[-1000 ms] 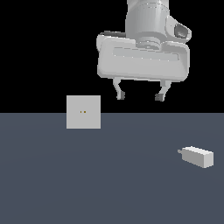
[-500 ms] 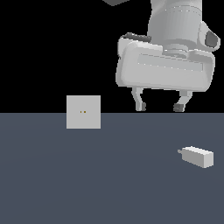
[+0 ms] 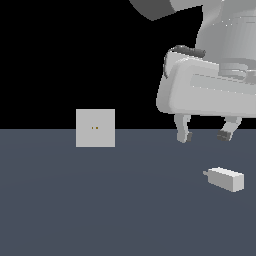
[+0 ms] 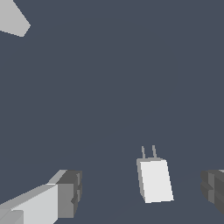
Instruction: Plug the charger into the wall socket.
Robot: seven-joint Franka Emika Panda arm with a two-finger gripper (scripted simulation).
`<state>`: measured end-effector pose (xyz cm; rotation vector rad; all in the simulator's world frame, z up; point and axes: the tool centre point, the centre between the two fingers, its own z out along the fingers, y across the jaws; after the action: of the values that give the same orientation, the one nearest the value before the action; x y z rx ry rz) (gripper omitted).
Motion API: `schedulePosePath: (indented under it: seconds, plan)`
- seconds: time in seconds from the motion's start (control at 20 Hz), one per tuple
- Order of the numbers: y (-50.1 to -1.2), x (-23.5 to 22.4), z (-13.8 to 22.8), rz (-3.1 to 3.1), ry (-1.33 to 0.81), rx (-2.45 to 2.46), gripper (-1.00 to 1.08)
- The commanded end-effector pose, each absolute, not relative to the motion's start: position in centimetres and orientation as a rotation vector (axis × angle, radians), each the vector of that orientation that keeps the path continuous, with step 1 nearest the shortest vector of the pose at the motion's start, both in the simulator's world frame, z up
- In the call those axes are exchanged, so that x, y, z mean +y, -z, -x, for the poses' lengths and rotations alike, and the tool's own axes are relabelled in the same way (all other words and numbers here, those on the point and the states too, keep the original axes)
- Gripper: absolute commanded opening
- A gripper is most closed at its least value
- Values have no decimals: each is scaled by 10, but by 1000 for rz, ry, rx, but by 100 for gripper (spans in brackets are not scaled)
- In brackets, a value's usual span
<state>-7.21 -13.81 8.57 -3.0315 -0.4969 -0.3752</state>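
Note:
The charger (image 3: 226, 179) is a small light-grey block lying on the dark floor at the exterior view's right, its prongs pointing toward the exterior view's left. In the wrist view the charger (image 4: 154, 179) lies between my two fingertips, with two thin prongs showing. My gripper (image 3: 204, 136) hangs open just above the charger and holds nothing. The wall socket (image 3: 95, 128) is an upright light-grey square plate with two tiny orange-brown holes, standing at the exterior view's left; a corner of the wall socket (image 4: 13, 19) shows in the wrist view.
A flat dark grey floor (image 3: 100, 200) stretches under everything, with a black background behind it. The arm's large grey body (image 3: 210, 92) fills the upper part of the exterior view's right.
The arm has moved toward the exterior view's right and come lower, so the open gripper now hangs over the charger. The charger and the wall socket have not moved.

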Motion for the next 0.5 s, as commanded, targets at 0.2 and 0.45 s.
schedulePosePath:
  seconds: [0.2, 0.45]
  plan:
    - [-73, -156, 76, 3008, 416, -562, 100]
    - [-66, -165, 77, 2995, 436, -595, 100]
